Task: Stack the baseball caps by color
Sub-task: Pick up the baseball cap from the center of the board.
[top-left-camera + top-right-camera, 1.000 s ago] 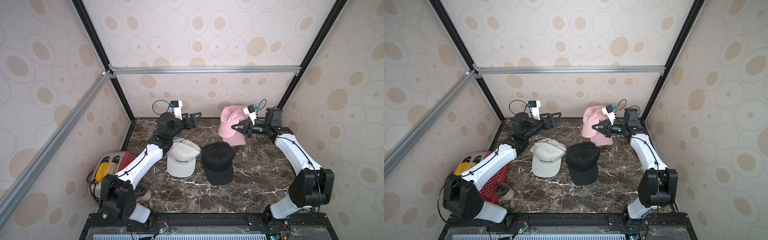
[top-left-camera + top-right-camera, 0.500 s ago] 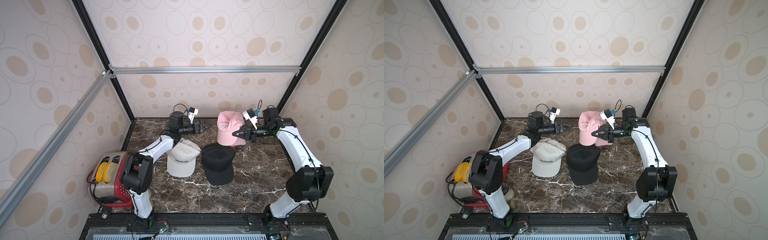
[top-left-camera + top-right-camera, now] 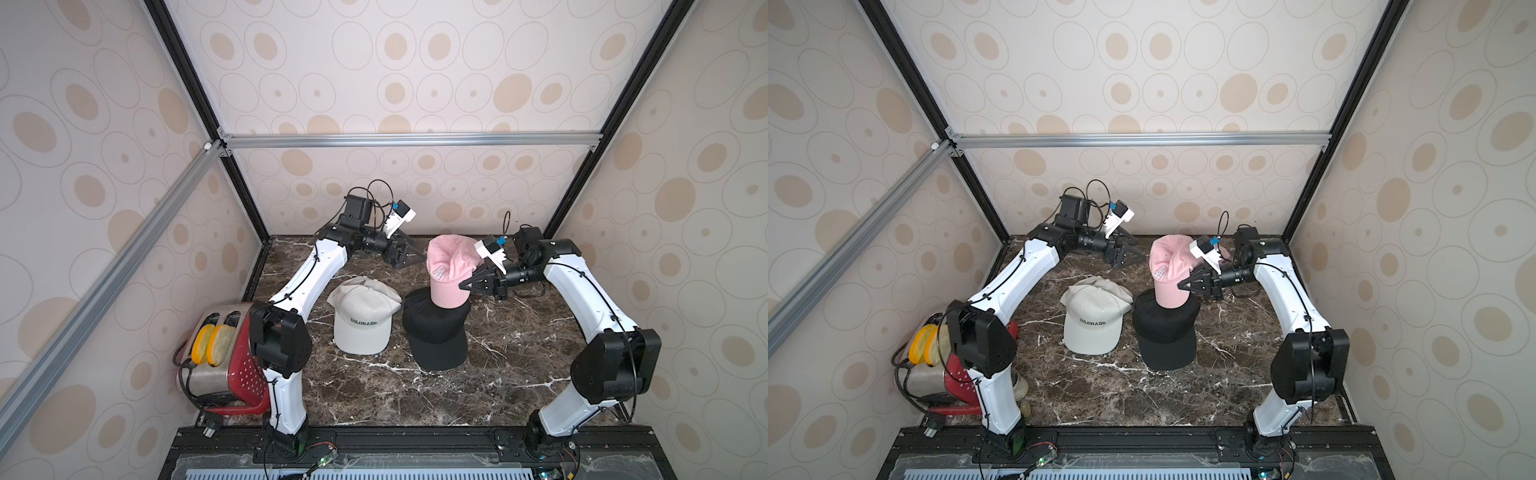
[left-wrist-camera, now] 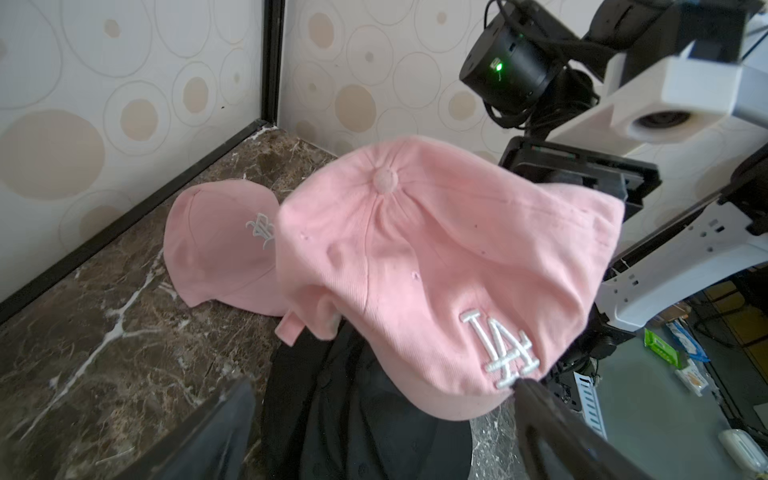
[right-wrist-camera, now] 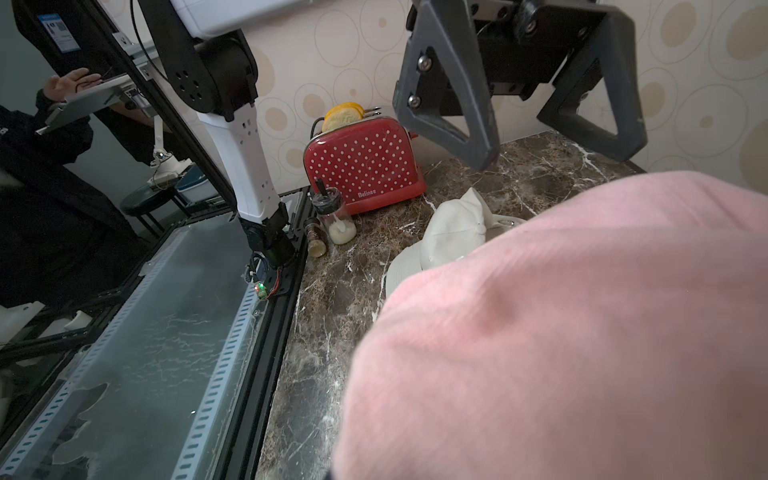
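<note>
While the dark veined marble tabletop point(image 3: 374, 395) lies bare across the lower middle of a top view, the red polka-dot toaster point(image 3: 232, 353) crowds its lower left edge. Black fabric caps point(image 3: 436, 332) and white "COLORADO" caps point(image 3: 361, 324) sit at centre. Over the black ones hangs the pink "LA" cap point(image 3: 449, 266), pinched in the right gripper point(image 3: 462, 286). It should probably go crown over crown onto the second pink cap point(image 4: 216, 249) by the back wall, brims aligned. The left gripper point(image 3: 411, 257) hovers spread wide, empty.
</note>
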Controlling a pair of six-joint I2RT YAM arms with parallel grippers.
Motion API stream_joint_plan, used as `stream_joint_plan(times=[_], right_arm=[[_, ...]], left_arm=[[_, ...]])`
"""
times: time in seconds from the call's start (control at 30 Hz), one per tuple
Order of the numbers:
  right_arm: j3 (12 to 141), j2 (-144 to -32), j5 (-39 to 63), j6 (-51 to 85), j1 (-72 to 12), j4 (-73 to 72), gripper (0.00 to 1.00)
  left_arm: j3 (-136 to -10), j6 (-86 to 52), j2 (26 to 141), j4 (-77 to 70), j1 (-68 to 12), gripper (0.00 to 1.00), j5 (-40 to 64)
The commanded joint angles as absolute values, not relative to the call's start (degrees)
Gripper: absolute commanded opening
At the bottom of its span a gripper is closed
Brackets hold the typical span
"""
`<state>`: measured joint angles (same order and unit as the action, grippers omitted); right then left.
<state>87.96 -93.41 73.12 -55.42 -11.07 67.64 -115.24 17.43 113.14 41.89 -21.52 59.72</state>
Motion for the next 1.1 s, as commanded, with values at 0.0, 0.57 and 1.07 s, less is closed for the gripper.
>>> stream_joint_plan(times=[0.0, 0.57, 1.07], right_arm=[[85.3, -89.4, 73.4, -64.0, -11.8, 66.9, 0.0], [82.8, -89.5, 66.1, -88.1, -16.3, 74.5, 0.0], [81.7, -89.3, 63.9, -84.9, -18.4, 71.0, 0.0]], left_arm=[[-124.1, 41.0, 117.3, 68.7, -21.3, 0.99, 60.8], [-125.5, 57.0, 113.3, 77.6, -17.9, 0.99, 64.2], [-125.4, 40.2, 112.5, 64.1, -19.6, 0.97, 59.4]])
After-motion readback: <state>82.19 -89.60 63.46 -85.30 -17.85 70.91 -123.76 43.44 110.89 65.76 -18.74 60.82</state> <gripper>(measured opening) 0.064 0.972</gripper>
